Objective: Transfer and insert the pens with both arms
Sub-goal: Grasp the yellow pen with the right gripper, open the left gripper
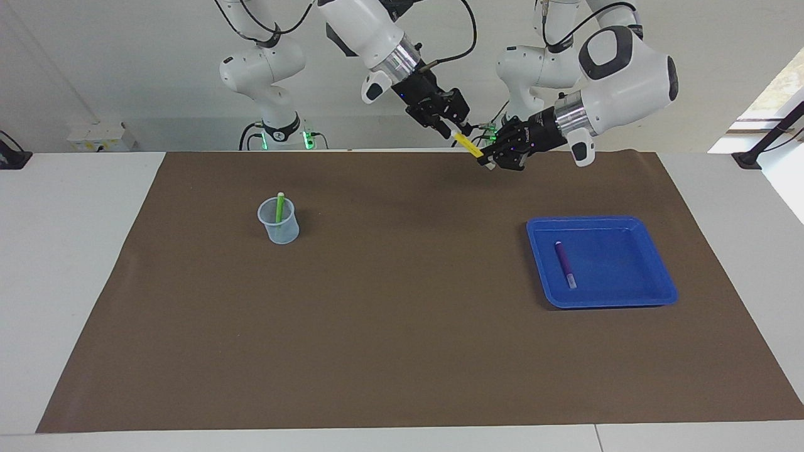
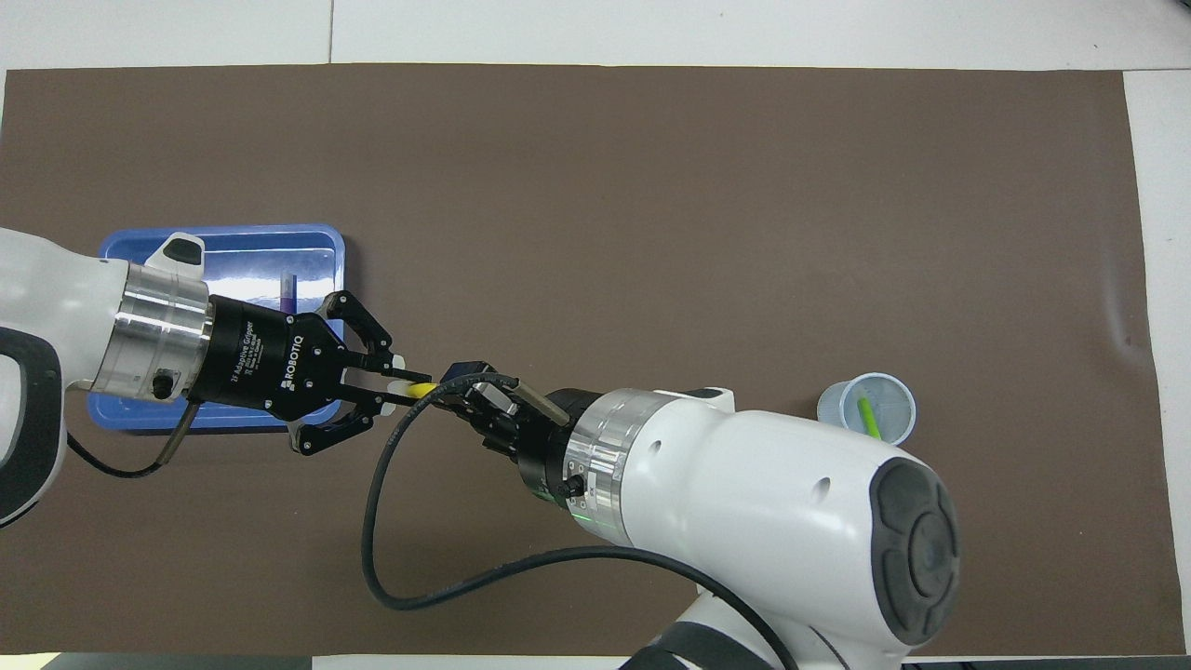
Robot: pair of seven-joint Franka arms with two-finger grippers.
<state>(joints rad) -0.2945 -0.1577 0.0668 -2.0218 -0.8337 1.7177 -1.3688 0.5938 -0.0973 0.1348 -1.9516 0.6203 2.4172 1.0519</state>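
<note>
A yellow pen hangs in the air over the mat's edge by the robots. My left gripper is shut on its lower end. My right gripper is closing its fingers round the upper, capped end. A green pen stands in a clear cup toward the right arm's end of the table. The purple pen lies in a blue tray toward the left arm's end; the left wrist partly covers it from overhead.
A brown mat covers most of the white table. A black cable loops out from the right wrist over the mat. The cup and the tray are the only things standing on the mat.
</note>
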